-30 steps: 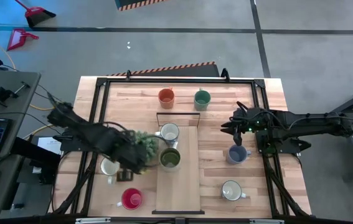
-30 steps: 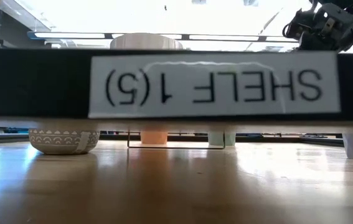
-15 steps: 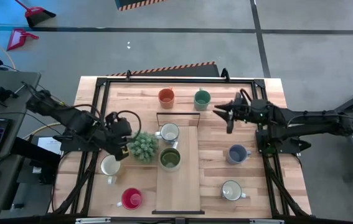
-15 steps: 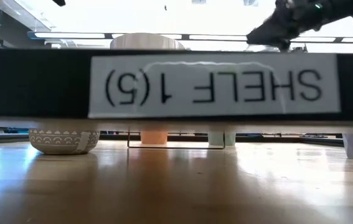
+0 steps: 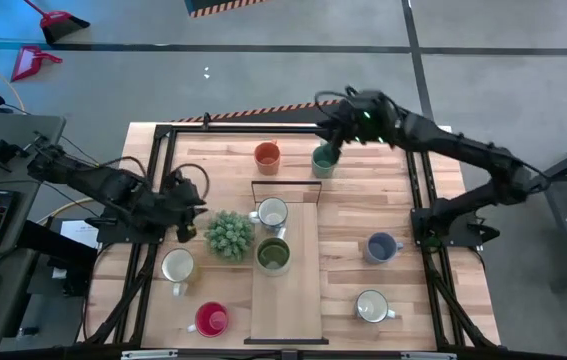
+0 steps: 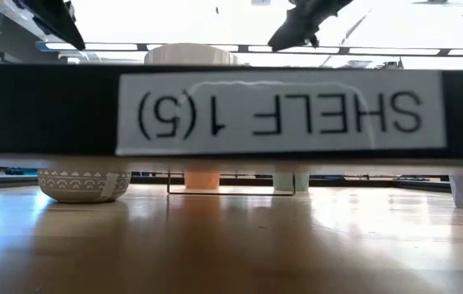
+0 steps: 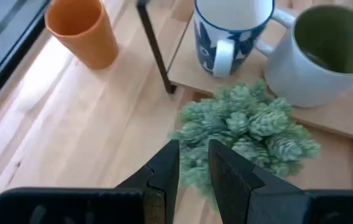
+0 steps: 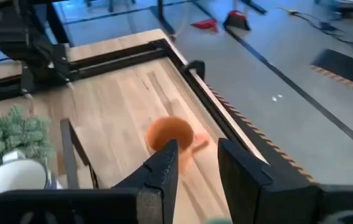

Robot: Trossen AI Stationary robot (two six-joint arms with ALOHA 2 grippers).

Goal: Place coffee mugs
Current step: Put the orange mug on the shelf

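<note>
Orange mug [image 5: 267,156] and teal mug [image 5: 324,161] stand near the table's far edge. A white mug with blue pattern [image 5: 273,213] and the olive green mug [image 5: 273,255] stand on the wooden shelf board [image 5: 298,300]. Blue-grey mug [image 5: 381,247], a cream-white mug [image 5: 371,306], a pale mug [image 5: 176,266] and the red mug [image 5: 211,319] stand on the table. My right gripper [image 5: 327,138] hovers above the teal mug's far side, narrowly open [image 8: 198,165]. My left gripper [image 5: 189,196] hangs left of the spiky plant [image 5: 228,235], narrowly open [image 7: 193,163].
A black frame [image 5: 163,140] runs around the table's edges, and a thin wire stand [image 5: 288,190] rises at the shelf's far end. In the low view the labelled shelf front [image 6: 272,110] blocks much of the view above the table. Bare wood lies between shelf and blue-grey mug.
My right gripper has left the spot above the blue-grey mug, risen and swung toward the far edge and to the left, ending over the teal mug. My left gripper has drawn back from the plant toward the table's far edge. The mugs have stayed where they were.
</note>
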